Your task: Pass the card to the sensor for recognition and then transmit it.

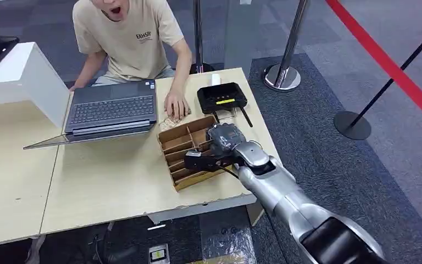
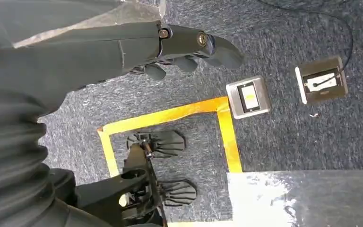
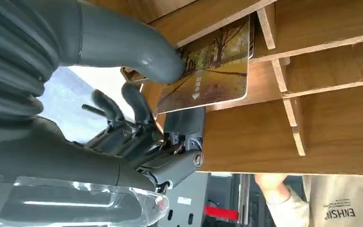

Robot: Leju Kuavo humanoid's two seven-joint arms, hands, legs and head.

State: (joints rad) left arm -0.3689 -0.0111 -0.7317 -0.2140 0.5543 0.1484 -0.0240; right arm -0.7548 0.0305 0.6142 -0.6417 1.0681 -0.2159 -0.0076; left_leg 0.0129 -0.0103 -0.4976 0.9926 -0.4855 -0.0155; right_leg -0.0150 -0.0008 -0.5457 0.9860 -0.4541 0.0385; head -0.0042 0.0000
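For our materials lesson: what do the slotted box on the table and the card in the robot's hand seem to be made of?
Slotted box: looks like thin unpainted wood or plywood, matte, with visible grain and pale cut edges on its dividers. Card: probably plastic, smooth and slightly glossy, with rounded corners and a printed picture of autumn trees; the right hand pinches it.

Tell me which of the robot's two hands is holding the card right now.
The right hand. It pinches the tree-picture card at the wooden divider box on the table, while the left hand hangs over the carpet, holding nothing.
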